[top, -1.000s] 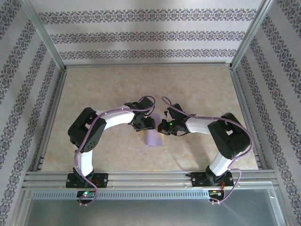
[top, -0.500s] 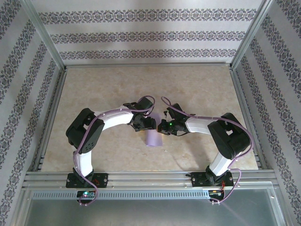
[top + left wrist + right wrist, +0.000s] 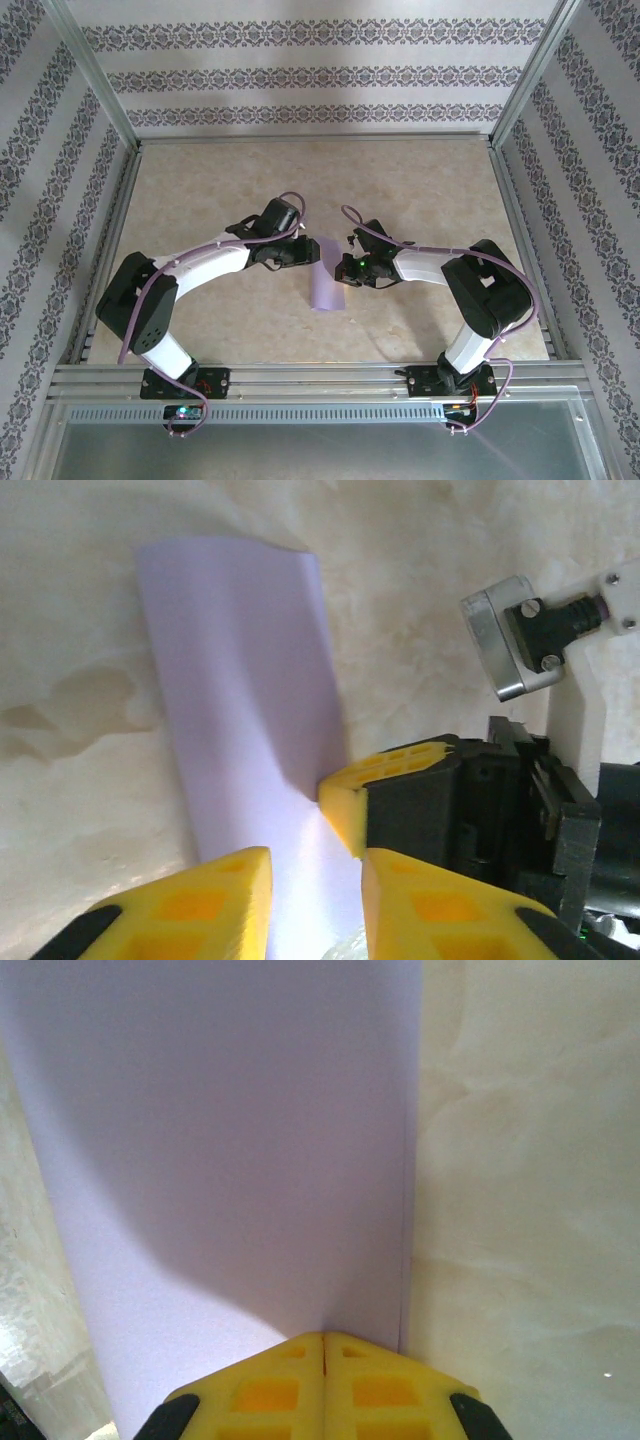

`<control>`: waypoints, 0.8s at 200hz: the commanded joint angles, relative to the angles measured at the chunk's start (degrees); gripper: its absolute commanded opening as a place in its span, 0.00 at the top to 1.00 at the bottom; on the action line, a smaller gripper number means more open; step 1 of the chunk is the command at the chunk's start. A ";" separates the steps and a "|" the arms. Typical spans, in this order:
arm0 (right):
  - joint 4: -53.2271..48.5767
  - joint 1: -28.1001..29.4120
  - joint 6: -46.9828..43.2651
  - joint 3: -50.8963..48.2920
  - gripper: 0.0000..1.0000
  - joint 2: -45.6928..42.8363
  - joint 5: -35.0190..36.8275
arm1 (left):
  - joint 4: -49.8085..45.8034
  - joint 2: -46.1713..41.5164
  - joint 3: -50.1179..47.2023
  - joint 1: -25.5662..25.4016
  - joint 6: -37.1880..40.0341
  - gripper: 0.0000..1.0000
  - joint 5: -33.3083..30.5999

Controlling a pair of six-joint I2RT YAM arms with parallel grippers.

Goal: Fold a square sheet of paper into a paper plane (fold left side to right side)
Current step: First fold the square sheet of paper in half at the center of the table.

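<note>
The square sheet of paper is lavender purple and lies flat mid-table, folded into a narrow upright strip. My right gripper is shut, with its yellow tips pressed down on the strip's right edge. In the right wrist view that gripper rests on the paper, where two stacked edges show at the right. My left gripper hovers at the strip's upper left. Seen from the left wrist, the left gripper stands open above the paper, with nothing between its fingers. The right gripper's yellow finger is beside it.
The beige marbled table is walled by patterned panels and aluminium posts. A metal rail runs along the near edge, where both arm bases are bolted. Open tabletop lies behind and on both sides of the paper.
The left arm has swung out to the left and its gripper has drawn back up-left off the paper, so more of the strip shows. The right arm has stayed put.
</note>
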 commanded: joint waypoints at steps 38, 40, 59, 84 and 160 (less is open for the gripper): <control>-4.79 0.60 -1.07 -0.17 1.00 1.76 3.74 | 9.79 5.88 -2.12 -0.59 -1.12 0.92 10.26; -4.77 0.64 -1.06 -0.16 1.00 1.76 3.79 | 9.71 6.04 -2.19 -0.59 -1.08 0.92 10.27; -5.17 0.68 -1.16 -0.07 1.00 1.93 3.81 | 8.42 7.60 -2.44 -0.59 -0.47 0.94 9.52; -5.80 0.68 -1.39 0.02 1.00 2.10 3.97 | 6.56 9.59 -2.56 -0.51 0.72 0.96 8.49; -7.77 0.68 -2.19 -0.06 1.00 1.84 5.38 | 1.36 11.75 -2.80 0.20 3.85 0.99 4.12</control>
